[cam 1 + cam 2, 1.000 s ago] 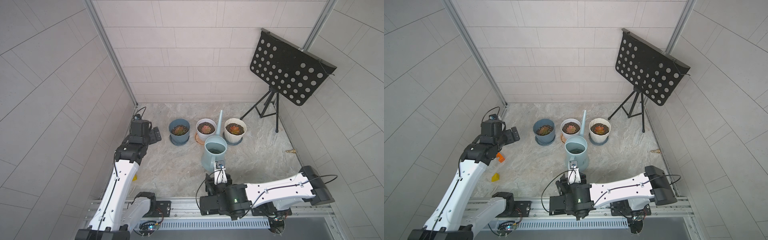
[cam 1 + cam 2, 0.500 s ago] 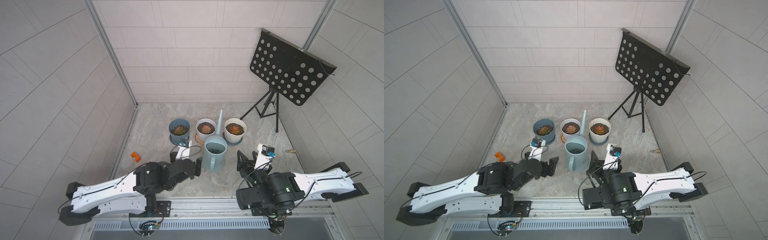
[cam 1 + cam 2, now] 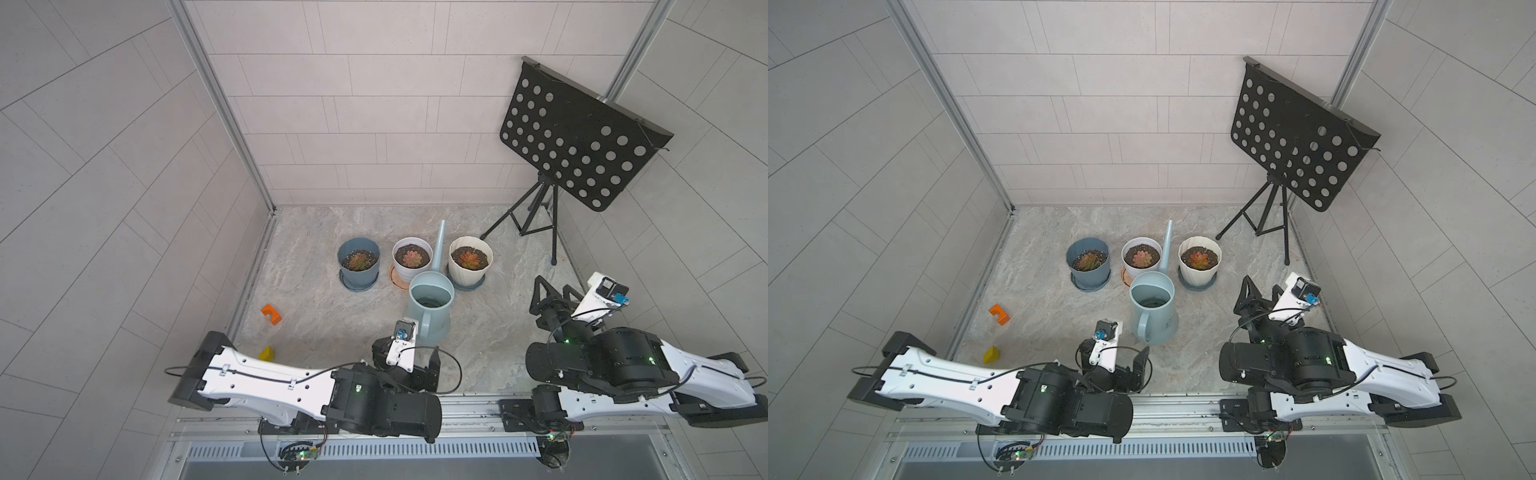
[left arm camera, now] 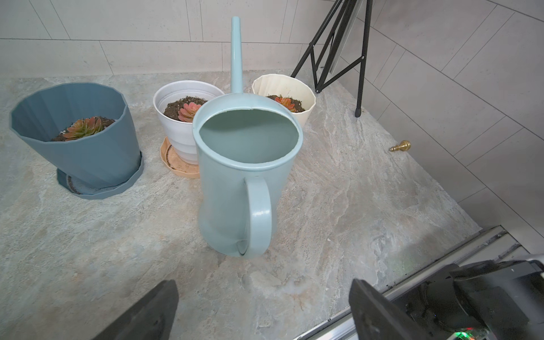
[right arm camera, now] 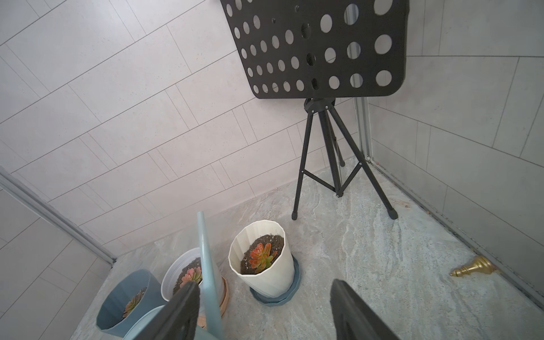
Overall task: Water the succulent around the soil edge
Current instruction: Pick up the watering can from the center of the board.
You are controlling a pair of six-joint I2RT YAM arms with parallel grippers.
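Evidently the watering can stands upright on the table just before three potted succulents, its handle facing the left end effector, jaws apart and empty to take it; the right end effector, likewise apart, holds nothing.

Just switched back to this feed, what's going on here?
Nothing is held yet. The watering can stands upright in front of the blue pot, white pot and cream pot, each holding a succulent. The left hand is open, near the can's handle and facing it. The right hand, off to the side, is open and empty.
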